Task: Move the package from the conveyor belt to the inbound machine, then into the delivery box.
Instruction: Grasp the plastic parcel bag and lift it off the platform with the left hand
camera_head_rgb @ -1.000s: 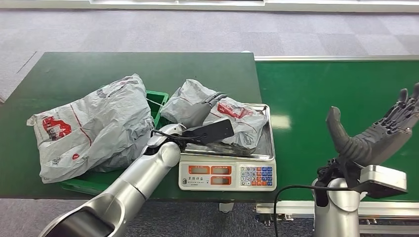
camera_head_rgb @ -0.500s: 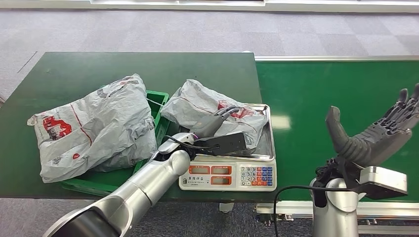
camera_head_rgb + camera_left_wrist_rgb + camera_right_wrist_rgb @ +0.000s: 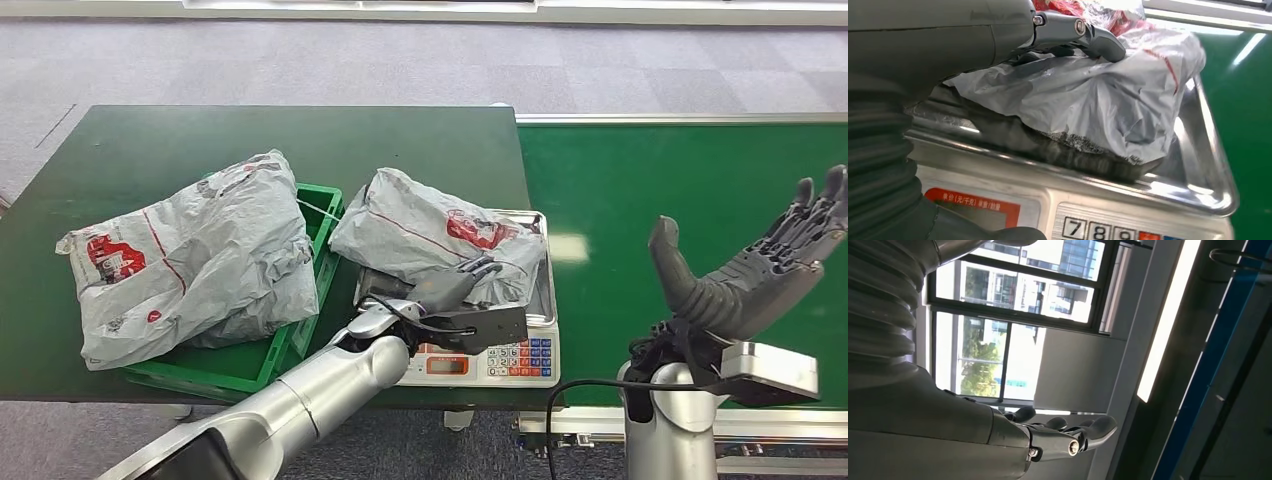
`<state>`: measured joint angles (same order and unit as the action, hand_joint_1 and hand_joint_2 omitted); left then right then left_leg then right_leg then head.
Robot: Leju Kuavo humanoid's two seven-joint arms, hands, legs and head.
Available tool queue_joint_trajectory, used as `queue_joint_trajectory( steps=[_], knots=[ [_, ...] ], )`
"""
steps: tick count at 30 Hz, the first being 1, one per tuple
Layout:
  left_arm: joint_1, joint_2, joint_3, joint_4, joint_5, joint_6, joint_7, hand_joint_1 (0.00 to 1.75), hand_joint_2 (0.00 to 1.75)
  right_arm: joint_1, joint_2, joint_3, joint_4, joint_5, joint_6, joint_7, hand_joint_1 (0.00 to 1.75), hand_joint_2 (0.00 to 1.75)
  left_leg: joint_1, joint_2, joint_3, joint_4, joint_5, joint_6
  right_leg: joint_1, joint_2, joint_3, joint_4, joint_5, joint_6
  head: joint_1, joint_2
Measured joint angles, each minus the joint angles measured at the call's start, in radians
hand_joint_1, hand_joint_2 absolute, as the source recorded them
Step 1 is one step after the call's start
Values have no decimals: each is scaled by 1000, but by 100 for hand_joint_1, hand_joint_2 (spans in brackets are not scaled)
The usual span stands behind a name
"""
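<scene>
From the head view, my left hand has slid back toward me since a moment ago: it lay across the middle of the package then, and now it sits at the package's near edge, over the front of the scale, with the fingers stretched forward against the grey plastic rather than closed round it; whether they truly grip it I cannot tell. The package still lies on the steel pan of the scale, its far corner overhanging toward the green crate, and it has turned a little, its red label now clear of my fingers. My right hand has hardly shifted, raised above the green conveyor belt with palm up, fingers apart and holding nothing. I count two grey packages: one on the scale, and a second package lying across the crate on the dark green table; both carry red printing too small to read. In the left wrist view, my fingers lie flat along the top of the package, which rests on the pan, and the scale's keys read 7, 8, 9 beside a red label with small characters I cannot make out. In the right wrist view, my right hand's fingers are extended and spread, empty, against a window and a ceiling light.
</scene>
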<state>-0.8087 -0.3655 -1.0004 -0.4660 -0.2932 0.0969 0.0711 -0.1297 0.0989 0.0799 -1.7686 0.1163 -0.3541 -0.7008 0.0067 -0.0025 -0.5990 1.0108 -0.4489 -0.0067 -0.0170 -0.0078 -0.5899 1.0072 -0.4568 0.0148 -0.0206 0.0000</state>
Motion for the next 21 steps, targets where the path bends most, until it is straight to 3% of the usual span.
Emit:
queue_joint_trajectory(
  steps=[1,2,10,21],
  knots=[
    [-2,0,-28,2,3,15,18,150,175,0,2,1,-1,0,2,0,0,175,0,0,0,0,0,0,0,0,0,0,0,0,0,0],
    [-4,0,-56,4,2,33,39,175,175,0,4,2,-2,-1,5,0,0,175,0,0,0,0,0,0,0,0,0,0,0,0,0,0],
    [-18,0,-209,28,-10,160,116,175,175,-1,24,16,-12,5,16,0,0,175,0,0,1,0,0,0,0,0,1,0,0,0,0,0],
    [-36,0,-230,47,46,172,83,175,175,-1,41,16,-16,22,16,0,0,175,0,0,1,0,0,0,0,0,1,0,0,0,0,0]
  ],
)
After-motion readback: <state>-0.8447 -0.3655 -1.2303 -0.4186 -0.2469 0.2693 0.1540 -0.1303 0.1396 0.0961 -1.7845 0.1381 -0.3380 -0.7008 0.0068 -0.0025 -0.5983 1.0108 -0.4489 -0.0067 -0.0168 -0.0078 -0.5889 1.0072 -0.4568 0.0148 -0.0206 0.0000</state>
